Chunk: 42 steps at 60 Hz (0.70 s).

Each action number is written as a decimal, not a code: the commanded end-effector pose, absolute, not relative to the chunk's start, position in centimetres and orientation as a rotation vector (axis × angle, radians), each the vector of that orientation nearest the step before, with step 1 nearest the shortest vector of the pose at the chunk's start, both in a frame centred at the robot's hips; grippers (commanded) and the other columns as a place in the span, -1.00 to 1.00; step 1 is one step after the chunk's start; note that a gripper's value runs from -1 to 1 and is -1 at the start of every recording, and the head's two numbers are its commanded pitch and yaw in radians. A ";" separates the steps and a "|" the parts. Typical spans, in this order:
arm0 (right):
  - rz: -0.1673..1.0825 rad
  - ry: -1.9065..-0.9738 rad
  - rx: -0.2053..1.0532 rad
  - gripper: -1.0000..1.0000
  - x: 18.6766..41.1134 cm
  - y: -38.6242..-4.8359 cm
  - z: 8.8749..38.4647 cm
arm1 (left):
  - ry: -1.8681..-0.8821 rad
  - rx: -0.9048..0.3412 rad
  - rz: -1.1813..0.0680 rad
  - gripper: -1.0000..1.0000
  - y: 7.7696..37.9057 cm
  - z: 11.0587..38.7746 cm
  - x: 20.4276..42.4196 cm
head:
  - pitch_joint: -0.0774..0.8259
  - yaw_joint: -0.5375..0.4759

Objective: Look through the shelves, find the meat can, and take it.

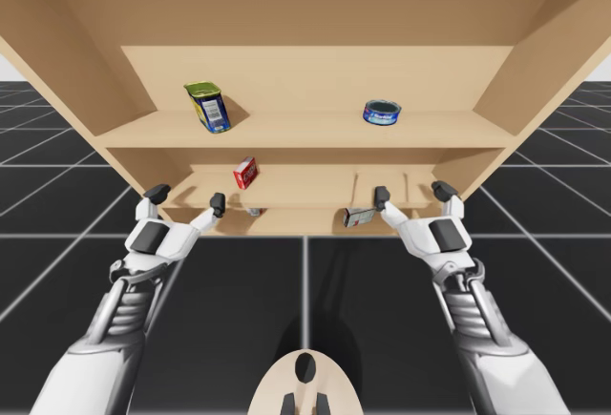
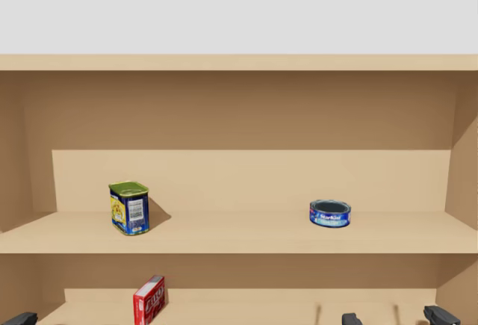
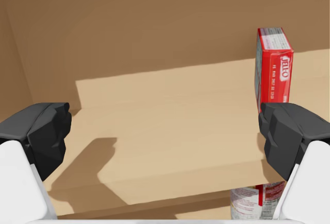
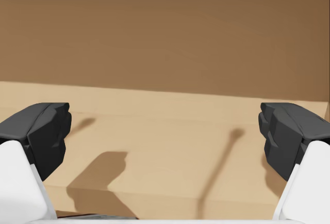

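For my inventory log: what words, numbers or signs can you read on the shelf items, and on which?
On the red box: white brand lettering runs up its side; not quoted.
On the yellow-and-blue rectangular can: a barcode and label print, too small to read.
On the flat round blue can: pale lettering, too blurred to read.

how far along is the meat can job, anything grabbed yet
Done: only the search. The blue-and-yellow rectangular tin with a green top, likely the meat can, stands in sight on the upper wooden shelf. In hand: nothing. The left gripper and right gripper are both open at the lower shelf's front edge. Left: reach up, grip the tin, take it out.
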State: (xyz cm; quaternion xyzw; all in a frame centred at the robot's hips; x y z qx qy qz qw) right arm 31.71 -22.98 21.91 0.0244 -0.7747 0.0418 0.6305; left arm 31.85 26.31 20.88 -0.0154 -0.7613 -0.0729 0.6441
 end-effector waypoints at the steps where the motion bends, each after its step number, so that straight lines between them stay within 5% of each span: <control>1: 0.067 -1.764 0.076 -1.00 31.7 -22.4 21.3 | -1.739 -0.031 -0.161 -1.00 26.3 20.9 31.8 | -0.84 0.06; 12: 0.080 -1.755 0.070 -1.00 31.6 -22.4 21.7 | -1.742 -0.034 -0.153 -1.00 26.3 21.0 31.6 | -0.73 0.11; 31: 0.054 -1.780 0.048 -1.00 31.4 -22.5 22.0 | -1.730 -0.025 -0.153 -1.00 26.3 21.2 31.5 | -0.53 0.54; 42: 0.056 -1.784 0.048 -1.00 31.3 -22.4 22.1 | -1.733 0.012 -0.158 -1.00 25.4 22.0 30.7 | -0.51 0.60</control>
